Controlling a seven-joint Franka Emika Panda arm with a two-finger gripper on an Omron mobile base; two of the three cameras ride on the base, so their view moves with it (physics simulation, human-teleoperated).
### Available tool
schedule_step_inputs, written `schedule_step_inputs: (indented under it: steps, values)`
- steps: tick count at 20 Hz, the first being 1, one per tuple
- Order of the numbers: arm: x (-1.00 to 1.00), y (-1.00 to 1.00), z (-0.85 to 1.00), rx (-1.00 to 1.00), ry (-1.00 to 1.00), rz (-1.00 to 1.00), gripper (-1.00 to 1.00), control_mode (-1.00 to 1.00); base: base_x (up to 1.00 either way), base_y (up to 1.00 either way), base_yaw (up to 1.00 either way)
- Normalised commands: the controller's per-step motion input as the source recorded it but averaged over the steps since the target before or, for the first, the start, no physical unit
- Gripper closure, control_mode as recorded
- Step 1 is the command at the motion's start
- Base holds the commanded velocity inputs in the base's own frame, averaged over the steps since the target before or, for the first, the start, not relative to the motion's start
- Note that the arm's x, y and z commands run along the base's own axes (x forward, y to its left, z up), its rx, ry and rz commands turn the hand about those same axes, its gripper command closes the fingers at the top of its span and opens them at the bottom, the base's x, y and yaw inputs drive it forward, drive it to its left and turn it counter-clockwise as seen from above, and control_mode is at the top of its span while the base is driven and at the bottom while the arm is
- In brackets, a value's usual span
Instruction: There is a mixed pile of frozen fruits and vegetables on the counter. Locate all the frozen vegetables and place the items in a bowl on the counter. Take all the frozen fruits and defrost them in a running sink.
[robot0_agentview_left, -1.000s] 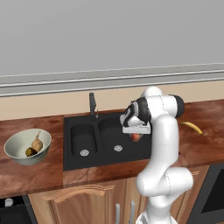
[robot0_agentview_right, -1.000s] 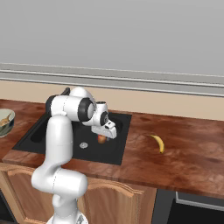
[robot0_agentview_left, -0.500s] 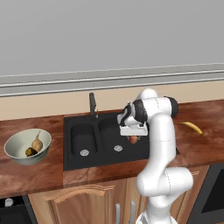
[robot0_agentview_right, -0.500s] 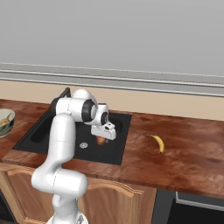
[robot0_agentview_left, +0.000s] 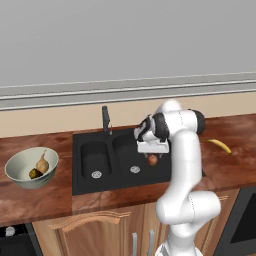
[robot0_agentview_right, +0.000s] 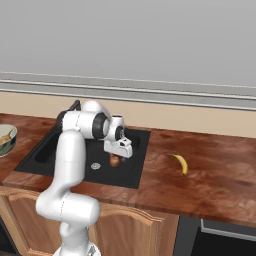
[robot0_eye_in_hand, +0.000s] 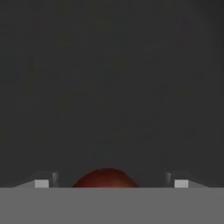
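Hand view, end effector (robot0_eye_in_hand: 111, 183) now spread, apple (robot0_eye_in_hand: 105, 178) freed over sink (robot0_agentview_left: 90, 142)

This was a home kitchen. A black double-basin sink (robot0_agentview_left: 120, 160) with a slim faucet (robot0_agentview_left: 105, 120) at its 12 o'clock edge sat in a reddish-brown wood-grain counter (robot0_agentview_right: 210, 175), with lighter wooden cabinet fronts (robot0_agentview_left: 100, 235) at 6 o'clock below and a plain grey wall (robot0_agentview_right: 128, 35) behind.
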Motion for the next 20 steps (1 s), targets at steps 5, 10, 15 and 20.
schedule_step_inputs:
  steps: [5,10,15,20]
  values:
    - [0.00,0.00,0.95,0.04,0.06,0.00,-1.00,-1.00,0.00,0.00,0.00]
    - [-0.13,-0.37,0.94,0.02,0.06,0.00,-1.00,-1.00,0.00,0.00,0.00]
    - [-0.32,-0.52,0.60,0.00,0.00,0.02,-1.00,-1.00,0.00,0.00,0.00]
    - [-0.32,-0.49,0.24,0.02,0.00,0.11,-1.00,-1.00,0.00,0.00,0.00]
